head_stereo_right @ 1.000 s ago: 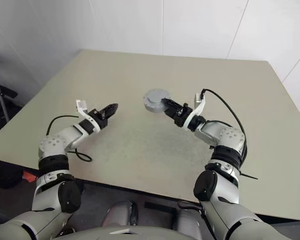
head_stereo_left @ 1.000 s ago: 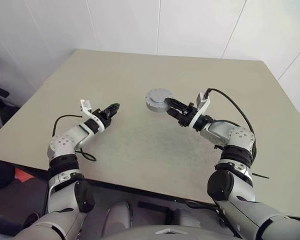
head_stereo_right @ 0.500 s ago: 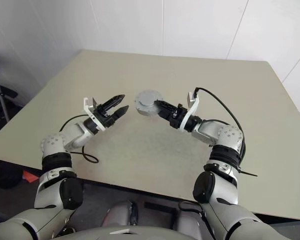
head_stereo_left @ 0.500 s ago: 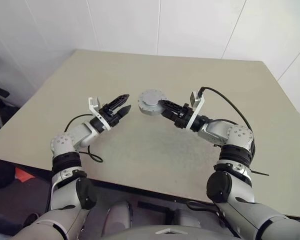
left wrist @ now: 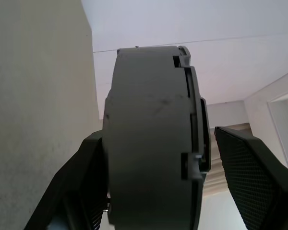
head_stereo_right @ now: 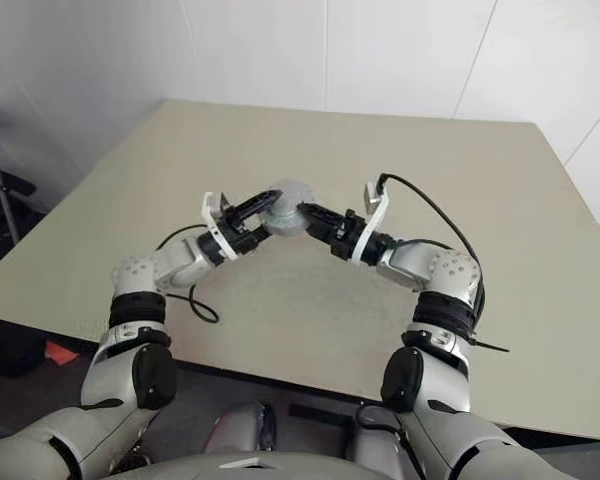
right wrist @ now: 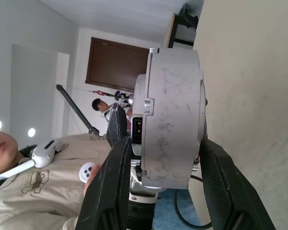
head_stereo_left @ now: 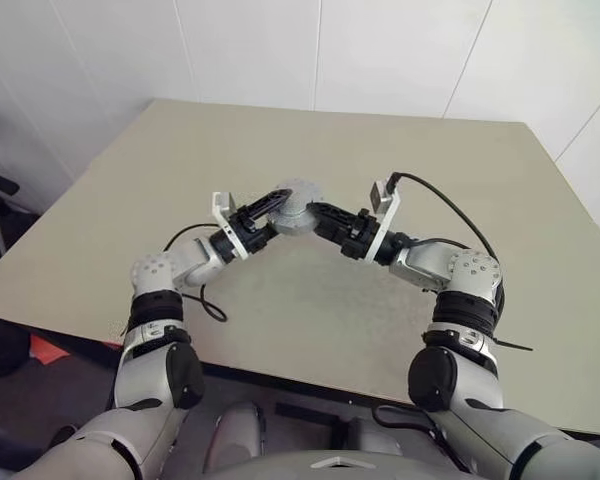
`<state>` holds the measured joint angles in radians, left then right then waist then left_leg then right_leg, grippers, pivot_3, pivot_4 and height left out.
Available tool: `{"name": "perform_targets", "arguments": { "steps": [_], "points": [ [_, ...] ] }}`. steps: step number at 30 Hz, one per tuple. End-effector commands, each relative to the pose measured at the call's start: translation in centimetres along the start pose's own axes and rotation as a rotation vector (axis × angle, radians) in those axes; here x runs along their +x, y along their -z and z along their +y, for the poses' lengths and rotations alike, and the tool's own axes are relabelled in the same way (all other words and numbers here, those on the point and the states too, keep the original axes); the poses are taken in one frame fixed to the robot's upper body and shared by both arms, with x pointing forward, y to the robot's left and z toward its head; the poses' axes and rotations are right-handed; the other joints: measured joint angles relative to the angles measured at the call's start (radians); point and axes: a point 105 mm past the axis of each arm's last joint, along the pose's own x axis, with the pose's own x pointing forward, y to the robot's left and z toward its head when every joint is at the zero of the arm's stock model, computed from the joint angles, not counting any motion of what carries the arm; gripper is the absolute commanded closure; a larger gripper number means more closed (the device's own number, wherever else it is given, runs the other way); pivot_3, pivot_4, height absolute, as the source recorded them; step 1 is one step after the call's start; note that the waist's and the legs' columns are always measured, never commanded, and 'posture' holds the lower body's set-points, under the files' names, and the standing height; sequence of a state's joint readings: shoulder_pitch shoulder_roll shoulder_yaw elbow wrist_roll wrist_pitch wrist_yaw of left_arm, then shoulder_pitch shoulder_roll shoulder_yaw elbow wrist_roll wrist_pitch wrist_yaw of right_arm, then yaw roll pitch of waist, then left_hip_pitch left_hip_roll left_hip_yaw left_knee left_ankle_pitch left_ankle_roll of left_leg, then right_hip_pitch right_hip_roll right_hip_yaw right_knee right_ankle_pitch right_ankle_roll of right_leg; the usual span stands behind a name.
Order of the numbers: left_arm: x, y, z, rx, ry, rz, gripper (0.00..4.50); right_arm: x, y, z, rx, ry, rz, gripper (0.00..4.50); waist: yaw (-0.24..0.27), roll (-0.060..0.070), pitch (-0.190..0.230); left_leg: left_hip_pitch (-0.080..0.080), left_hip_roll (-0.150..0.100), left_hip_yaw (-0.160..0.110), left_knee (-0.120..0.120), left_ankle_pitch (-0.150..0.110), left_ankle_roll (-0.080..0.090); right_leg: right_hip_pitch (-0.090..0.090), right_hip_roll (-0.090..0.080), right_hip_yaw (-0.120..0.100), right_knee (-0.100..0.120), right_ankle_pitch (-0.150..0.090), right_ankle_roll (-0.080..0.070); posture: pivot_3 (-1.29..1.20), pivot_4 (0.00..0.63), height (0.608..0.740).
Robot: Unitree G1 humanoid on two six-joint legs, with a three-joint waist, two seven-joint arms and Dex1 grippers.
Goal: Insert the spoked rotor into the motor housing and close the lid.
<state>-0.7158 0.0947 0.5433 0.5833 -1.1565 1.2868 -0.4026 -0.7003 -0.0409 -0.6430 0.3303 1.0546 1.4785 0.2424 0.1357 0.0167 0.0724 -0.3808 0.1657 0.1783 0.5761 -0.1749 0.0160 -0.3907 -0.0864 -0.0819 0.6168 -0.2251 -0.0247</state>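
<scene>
From the left, the left pincer (head_stereo_left: 277,203) comes in with its black fingers spread wide around the motor housing (head_stereo_left: 295,207). In its wrist view one finger (left wrist: 89,184) sits close against the can's flat face while the other finger (left wrist: 252,167) stands clear on the far side, so there is no squeeze from this side yet.

In the middle, the round silver can hangs edge-on, lifted above the worktop (head_stereo_left: 310,320). Whether the rotor and lid are already on it cannot be told from here.

Over on the right, the right pincer (head_stereo_left: 318,212) has it clamped across its thickness, with a finger (right wrist: 113,177) pressed to each flat side. In that wrist view a person (right wrist: 43,191) sits in the background with a controller in hand.

This looks like a hand-to-hand moment. To do it well, the left side should centre the can between its fingers and close firmly on the flat faces. The right side should hold steady until that grip is sure, or the can may tip and drop to the worktop.
</scene>
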Motion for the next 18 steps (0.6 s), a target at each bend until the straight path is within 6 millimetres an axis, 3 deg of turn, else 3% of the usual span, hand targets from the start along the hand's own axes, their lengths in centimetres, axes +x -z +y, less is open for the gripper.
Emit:
{"name": "perform_targets", "arguments": {
  "steps": [1,9,15,18],
  "points": [
    [0.39,-0.38,-0.99,0.035,0.029,0.008,1.02,-0.14,-0.88,2.32,-0.074,-0.078,-0.028,2.44,0.0,0.0,0.0,0.0,0.0,0.0,0.0,0.0,0.0,0.0,0.0,0.0,0.0,0.0,0.0,0.0,0.0,0.74],
    [0.82,-0.36,-0.85,0.079,0.014,0.002,1.02,-0.18,-1.11,2.07,-0.08,-0.062,-0.039,2.44,0.001,0.0,0.0,0.0,0.0,0.0,0.0,0.0,0.0,0.0,0.0,0.0,0.0,0.0,0.0,0.0,0.0,0.74],
    [0.8,-0.4,-1.07,0.084,0.028,-0.013,2.39,-0.05,-1.17,1.72,-0.082,-0.045,-0.043,2.44,0.001,0.0,0.0,0.0,0.0,0.0,0.0,0.0,0.0,0.0,0.0,0.0,0.0,0.0,0.0,0.0,0.0,0.74],
    [0.88,-0.42,-1.08,0.082,0.03,-0.016,2.4,-0.02,-1.23,1.68,-0.083,-0.044,-0.045,2.44,0.001,0.0,0.0,0.0,0.0,0.0,0.0,0.0,0.0,0.0,0.0,0.0,0.0,0.0,0.0,0.0,0.0,0.74]
  ]
}}
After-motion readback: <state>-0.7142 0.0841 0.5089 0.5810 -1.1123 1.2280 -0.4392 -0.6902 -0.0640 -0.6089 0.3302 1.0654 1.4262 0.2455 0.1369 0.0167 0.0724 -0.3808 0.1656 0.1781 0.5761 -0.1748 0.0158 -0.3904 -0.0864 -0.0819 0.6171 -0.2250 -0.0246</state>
